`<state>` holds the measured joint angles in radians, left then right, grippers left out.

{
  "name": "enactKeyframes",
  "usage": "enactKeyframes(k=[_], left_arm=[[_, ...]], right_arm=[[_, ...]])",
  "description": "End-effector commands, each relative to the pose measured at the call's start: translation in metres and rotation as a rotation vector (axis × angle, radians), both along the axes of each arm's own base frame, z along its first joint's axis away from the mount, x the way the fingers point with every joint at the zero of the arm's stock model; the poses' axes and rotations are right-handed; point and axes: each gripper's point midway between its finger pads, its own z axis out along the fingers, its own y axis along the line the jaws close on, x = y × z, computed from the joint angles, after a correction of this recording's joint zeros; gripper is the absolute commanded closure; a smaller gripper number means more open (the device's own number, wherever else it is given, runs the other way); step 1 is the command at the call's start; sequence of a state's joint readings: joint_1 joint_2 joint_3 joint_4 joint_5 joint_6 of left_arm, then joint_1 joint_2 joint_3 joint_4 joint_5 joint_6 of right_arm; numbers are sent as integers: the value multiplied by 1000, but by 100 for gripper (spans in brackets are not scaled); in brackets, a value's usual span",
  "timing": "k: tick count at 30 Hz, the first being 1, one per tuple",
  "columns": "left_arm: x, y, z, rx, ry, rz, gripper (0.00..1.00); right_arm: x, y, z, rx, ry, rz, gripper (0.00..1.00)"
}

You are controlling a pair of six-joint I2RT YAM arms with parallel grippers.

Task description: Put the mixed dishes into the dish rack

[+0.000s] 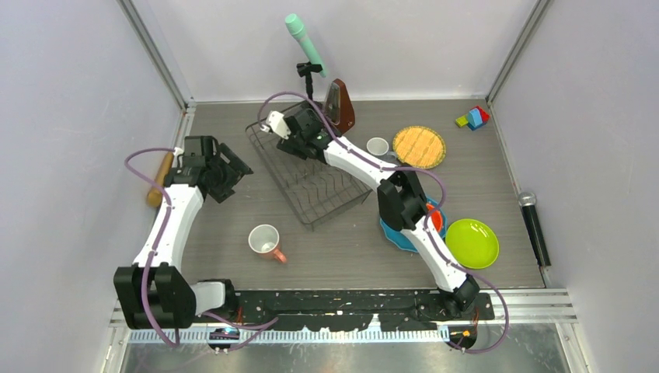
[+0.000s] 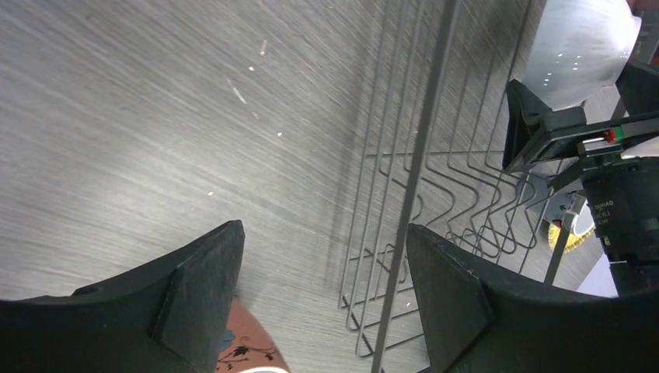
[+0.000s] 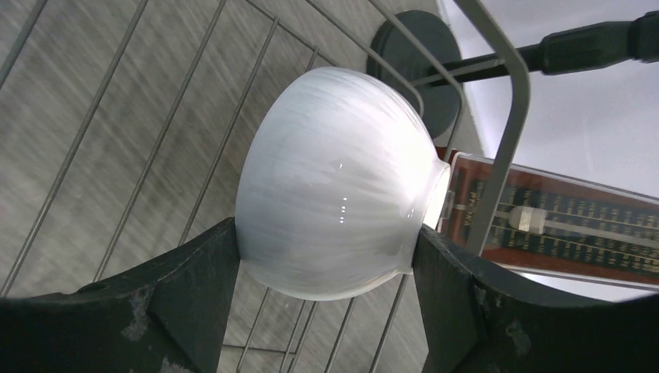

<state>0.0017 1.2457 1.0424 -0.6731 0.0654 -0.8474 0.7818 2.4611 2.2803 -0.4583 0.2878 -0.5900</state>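
Note:
My right gripper [image 3: 326, 233] is shut on the white bowl [image 3: 338, 183], holding it on its side over the far left corner of the dish rack [image 1: 315, 186]. The bowl [image 1: 273, 122] hangs just above the rack's wires. At the rack's left side my left gripper [image 1: 233, 169] is open, and the rack's rim wire [image 2: 412, 194] runs between its fingers, close to the right one. The pink mug [image 1: 264, 241] lies in front of the rack. A small grey mug [image 1: 378, 146] and the yellow plate [image 1: 419, 146] sit right of the rack. The lime green plate [image 1: 472, 242], blue plate [image 1: 400, 235] and orange bowl [image 1: 437, 220] are near the right arm.
A brown metronome [image 1: 339, 106] stands just behind the rack, next to a green microphone on a stand [image 1: 305, 43]. The wooden rolling pin [image 1: 159, 180] lies by the left wall. A black microphone [image 1: 536, 227] lies by the right wall and toy blocks [image 1: 472, 118] sit at the far right.

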Motion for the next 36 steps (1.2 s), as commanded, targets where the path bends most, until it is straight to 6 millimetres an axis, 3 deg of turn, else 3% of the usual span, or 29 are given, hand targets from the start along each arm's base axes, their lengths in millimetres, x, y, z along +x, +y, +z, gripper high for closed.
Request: enactKeyframes(k=[1, 16, 22, 25, 27, 31, 34, 35, 36], left_arm=[[-15, 8, 4, 8, 1, -8, 21], [-21, 8, 8, 8, -1, -26, 21], [-21, 7, 11, 6, -5, -31, 21], [-22, 7, 12, 4, -6, -31, 21], [-24, 8, 12, 5, -4, -29, 21], [-26, 9, 12, 11, -4, -27, 20], [-29, 9, 12, 10, -1, -27, 20], [-29, 8, 12, 8, -2, -27, 20], [-29, 7, 12, 5, -4, -30, 20]], right_arm=[[23, 10, 60, -1, -220, -9, 100], [29, 31, 11, -161, -302, 41, 100], [22, 43, 6, -137, -307, 98, 100], [19, 47, 14, -95, -324, 114, 98], [18, 49, 11, -87, -315, 121, 89], [21, 48, 10, -63, -319, 74, 45], [21, 45, 12, -54, -290, 42, 34], [20, 47, 15, -40, -285, 45, 13], [17, 47, 19, -14, -270, 39, 7]])
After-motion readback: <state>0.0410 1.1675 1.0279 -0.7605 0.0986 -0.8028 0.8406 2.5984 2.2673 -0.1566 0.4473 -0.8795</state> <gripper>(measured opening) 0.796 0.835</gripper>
